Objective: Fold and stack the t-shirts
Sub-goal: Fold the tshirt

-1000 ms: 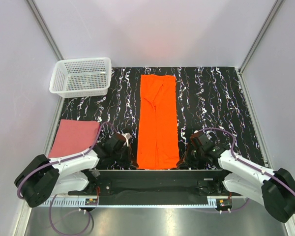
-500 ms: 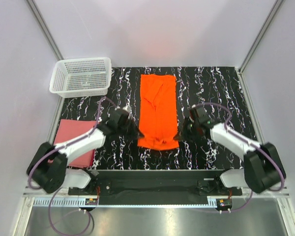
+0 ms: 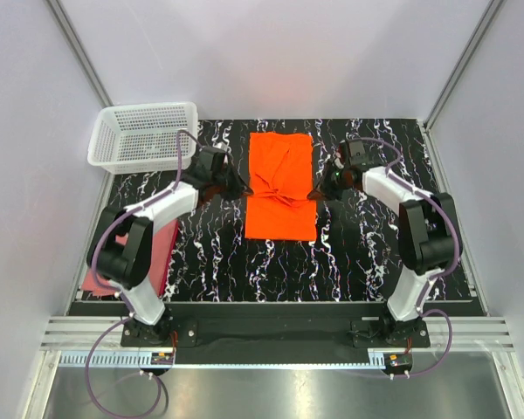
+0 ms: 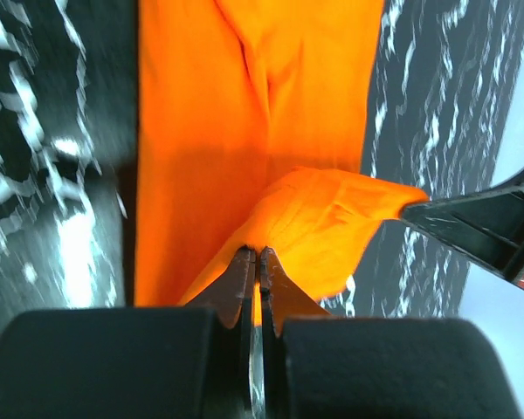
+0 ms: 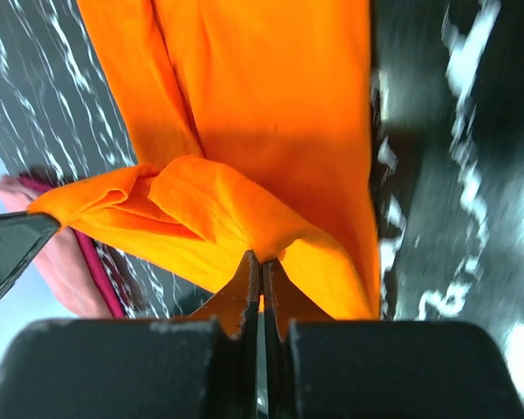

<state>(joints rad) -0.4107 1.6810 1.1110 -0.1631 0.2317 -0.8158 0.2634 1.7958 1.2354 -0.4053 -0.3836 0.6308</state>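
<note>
The orange t-shirt (image 3: 280,188) lies lengthwise in the middle of the black marbled table, its near half doubled over toward the far end. My left gripper (image 3: 244,188) is shut on the lifted hem's left corner (image 4: 256,253). My right gripper (image 3: 315,192) is shut on the right corner (image 5: 260,257). The hem hangs slack between them, just above the lower layer (image 4: 244,105). The pink-red t-shirt (image 3: 160,262) lies folded near the table's left edge, partly hidden by my left arm. It also shows in the right wrist view (image 5: 61,253).
A white mesh basket (image 3: 146,135) stands at the far left corner. Grey walls close in the table on three sides. The black rail carrying the arm bases (image 3: 271,327) runs along the near edge.
Both grippers have carried the orange shirt's near hem from the near edge toward the far end, doubling the shirt over itself. Both arms are now stretched out farther.
</note>
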